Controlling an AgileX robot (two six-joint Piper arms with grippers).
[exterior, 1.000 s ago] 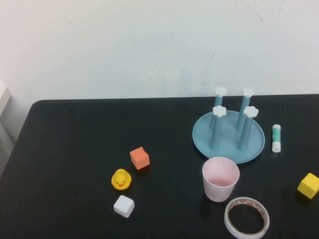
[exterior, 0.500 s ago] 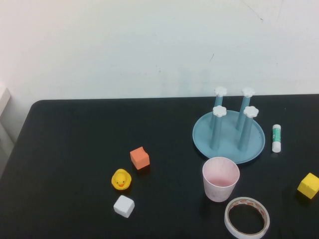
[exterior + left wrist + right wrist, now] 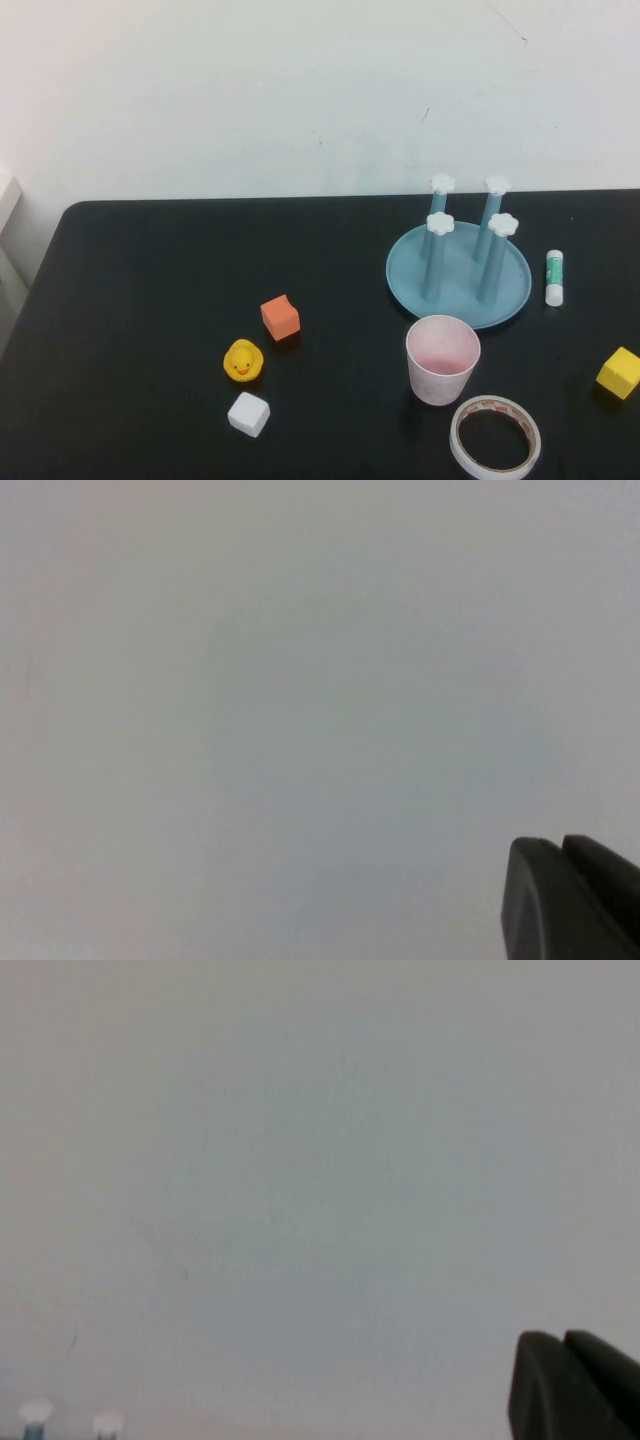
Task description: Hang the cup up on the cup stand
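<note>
- Left gripper (image 3: 562, 900): seen only in its own wrist view, a dark tip against the pale wall, its fingers pressed together and holding nothing. It does not show in the high view.
- Right gripper (image 3: 566, 1385): likewise a dark tip in its own wrist view, fingers pressed together, nothing held. Two white caps of the stand (image 3: 36, 1412) show in that view, well apart from the gripper.
- Cup (image 3: 442, 358): pale pink, upright, mouth up, on the black table (image 3: 150, 330) toward the robot's right and on the near side.
- Stand (image 3: 458, 272): a round blue dish with four upright posts, white flower caps on top, just behind the cup; the cup's rim reaches the dish's near edge in this view. No post carries anything.
- Tape ring (image 3: 495, 437): flat, just in front of the cup on its right.
- Glue stick (image 3: 555, 277): lying just right of the stand.
- Yellow cube (image 3: 619, 372): near the right edge.
- Orange cube (image 3: 280, 317), duck (image 3: 243, 361) and white cube (image 3: 248, 413): grouped left of the cup, apart from each other.
</note>
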